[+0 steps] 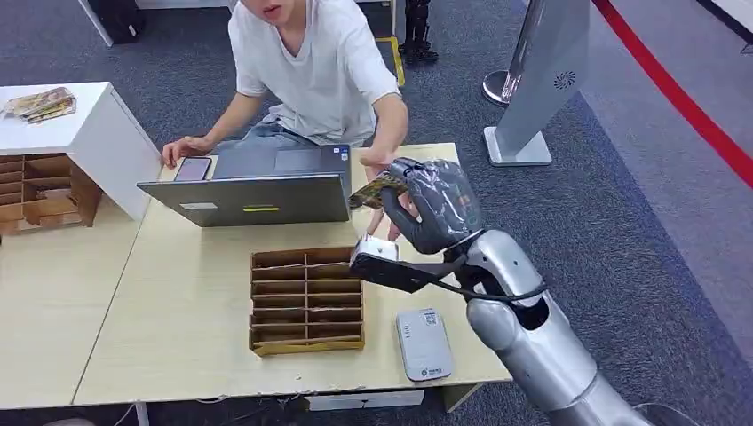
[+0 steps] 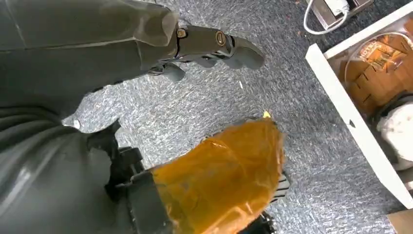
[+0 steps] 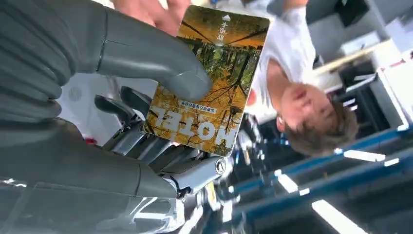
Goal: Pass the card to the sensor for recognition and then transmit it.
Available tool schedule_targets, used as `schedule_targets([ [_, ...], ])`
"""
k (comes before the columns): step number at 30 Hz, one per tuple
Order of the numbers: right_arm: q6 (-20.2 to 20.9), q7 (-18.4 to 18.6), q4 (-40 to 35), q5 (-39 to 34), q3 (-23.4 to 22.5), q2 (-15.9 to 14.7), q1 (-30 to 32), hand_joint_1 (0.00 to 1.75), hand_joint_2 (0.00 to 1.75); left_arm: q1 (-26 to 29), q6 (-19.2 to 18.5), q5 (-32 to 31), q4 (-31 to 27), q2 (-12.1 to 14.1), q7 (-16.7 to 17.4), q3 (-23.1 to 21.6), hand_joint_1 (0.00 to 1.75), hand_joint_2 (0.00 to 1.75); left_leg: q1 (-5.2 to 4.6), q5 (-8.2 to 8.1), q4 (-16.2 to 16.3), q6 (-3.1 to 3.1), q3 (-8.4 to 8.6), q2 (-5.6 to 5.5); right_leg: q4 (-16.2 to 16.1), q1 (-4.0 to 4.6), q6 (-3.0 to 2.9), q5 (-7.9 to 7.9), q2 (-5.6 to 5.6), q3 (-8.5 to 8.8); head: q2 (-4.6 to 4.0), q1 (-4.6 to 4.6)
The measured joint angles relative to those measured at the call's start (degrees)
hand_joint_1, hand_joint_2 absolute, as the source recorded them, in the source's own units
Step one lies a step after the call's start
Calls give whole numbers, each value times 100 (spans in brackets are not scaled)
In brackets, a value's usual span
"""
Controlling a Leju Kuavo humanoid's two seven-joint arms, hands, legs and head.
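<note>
My right hand [image 1: 433,206] is raised over the table's far right side and pinches a hotel card [image 1: 378,189] with an autumn forest print. In the right wrist view the thumb presses the card [image 3: 209,83] against the fingers. A person's hand [image 1: 380,161] reaches out right beneath the card, and their fingers [image 3: 156,12] show at its far edge. The grey card sensor [image 1: 424,343] lies flat near the table's front edge, below my right arm. My left hand [image 2: 209,44] hangs over the carpet, fingers loosely apart, holding nothing.
A wooden slotted card box [image 1: 306,300] sits mid-table, an open laptop [image 1: 249,191] behind it with a phone [image 1: 193,169] beside it. A person in a white shirt [image 1: 311,67] sits across. A white cabinet [image 1: 84,133] with another slotted box stands left.
</note>
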Motion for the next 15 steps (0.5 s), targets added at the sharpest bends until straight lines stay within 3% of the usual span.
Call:
schedule_targets([
  [7, -496, 435, 274, 1864, 138, 223, -314, 175, 175, -63, -236, -470, 0, -50, 199, 92, 0, 0, 0, 3, 0, -3, 0, -1, 2, 0, 0, 0, 0, 0, 0, 0],
  [15, -614, 540, 529, 2275, 225, 297, -442, 175, 175, -78, -306, -594, 0, -85, 238, 144, 0, 0, -1, 3, 0, -4, -3, -3, 1, -1, 0, 0, -1, 0, 0, 0],
])
